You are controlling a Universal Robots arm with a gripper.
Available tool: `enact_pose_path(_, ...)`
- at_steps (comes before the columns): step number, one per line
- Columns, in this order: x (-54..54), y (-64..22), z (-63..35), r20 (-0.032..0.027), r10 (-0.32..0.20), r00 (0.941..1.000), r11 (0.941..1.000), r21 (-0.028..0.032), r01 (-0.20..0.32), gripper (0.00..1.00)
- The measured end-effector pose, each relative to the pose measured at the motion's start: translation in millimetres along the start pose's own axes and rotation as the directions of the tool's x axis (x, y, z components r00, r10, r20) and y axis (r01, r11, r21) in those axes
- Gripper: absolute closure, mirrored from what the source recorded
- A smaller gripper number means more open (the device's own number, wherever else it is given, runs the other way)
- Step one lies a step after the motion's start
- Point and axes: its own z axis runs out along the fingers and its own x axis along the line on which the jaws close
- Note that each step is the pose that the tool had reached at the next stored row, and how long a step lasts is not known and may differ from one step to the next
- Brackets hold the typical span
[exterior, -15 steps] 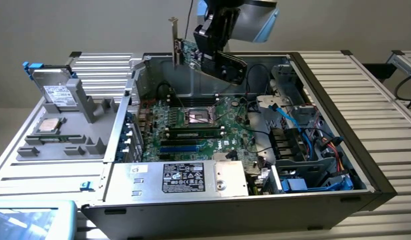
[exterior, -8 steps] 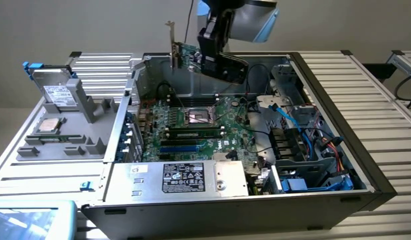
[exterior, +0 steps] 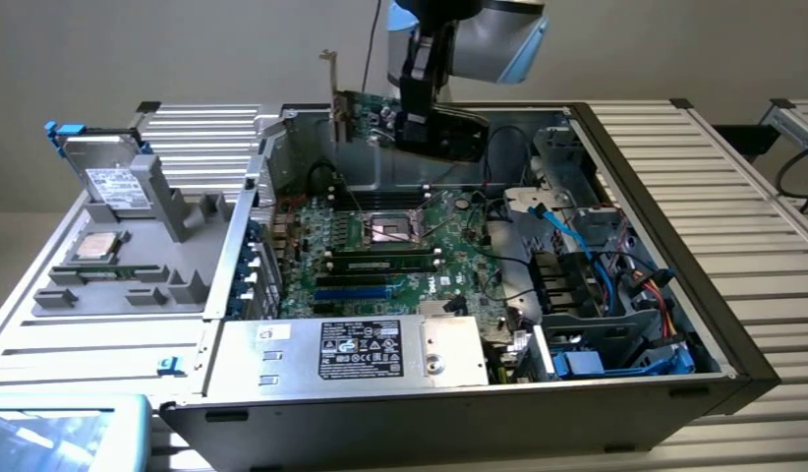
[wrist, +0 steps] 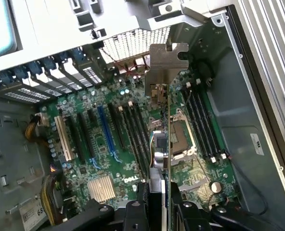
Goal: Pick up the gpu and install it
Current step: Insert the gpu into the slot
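Observation:
The gpu (exterior: 369, 111) hangs in the air above the back of the open computer case (exterior: 719, 324), its green board facing the exterior view and its silver bracket (exterior: 334, 87) sticking up on the exterior view's left. My gripper (exterior: 411, 126) is shut on the card's other end. In the wrist view the gpu (wrist: 162, 139) appears edge-on between my black fingers (wrist: 137, 211), its bracket (wrist: 167, 60) toward the case's slotted rear wall. Below it lies the green motherboard (wrist: 84, 159) with its blue and black expansion slots (wrist: 108, 132) and the CPU socket (wrist: 183, 139).
A silver power supply (exterior: 365, 349) fills the case's near side. Blue and black cables (exterior: 581, 236) crowd the drive bay on the exterior view's right. Left of the case, a grey tray (exterior: 129, 285) carries a labelled drive (exterior: 113, 185) and a processor (exterior: 92, 246). Memory sticks (exterior: 384, 262) sit in the motherboard.

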Motion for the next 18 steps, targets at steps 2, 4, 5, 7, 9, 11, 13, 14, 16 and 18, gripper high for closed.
enact_pose_path(2, 0.0, 0.1, 0.0, -0.002, -0.037, 0.9993, 0.9993, 0.0026, 0.037, 0.72)
enact_pose_path(4, 0.0, 0.0, 0.1, -0.0029, -0.071, 0.9975, 0.9974, 0.0095, 0.071, 0.72)
enact_pose_path(5, 0.0, 0.0, 0.2, -0.0023, -0.085, 0.9964, 0.9963, 0.0163, 0.085, 0.72)
enact_pose_path(7, 0.0, 0.0, 0.5, -0.0012, -0.104, 0.9946, 0.9939, 0.0363, 0.104, 0.72)
enact_pose_path(9, 0.0, -0.1, 0.7, -0.0042, -0.125, 0.9921, 0.991, 0.0486, 0.125, 0.72)
enact_pose_path(11, 0.0, -0.1, 1.1, -0.0107, -0.152, 0.9883, 0.987, 0.0507, 0.153, 0.72)
enact_pose_path(13, 0.0, -0.2, 1.7, -0.0156, -0.186, 0.9823, 0.9811, 0.05, 0.187, 0.72)
enact_pose_path(14, 0.0, -0.2, 1.9, -0.0173, -0.204, 0.9788, 0.9776, 0.0492, 0.205, 0.72)
enact_pose_path(16, 0.0, -0.1, 1.9, -0.02, -0.225, 0.9743, 0.9731, 0.0482, 0.225, 0.72)
enact_pose_path(18, 0.0, -0.1, 1.9, -0.0201, -0.225, 0.9742, 0.9731, 0.0482, 0.225, 0.72)
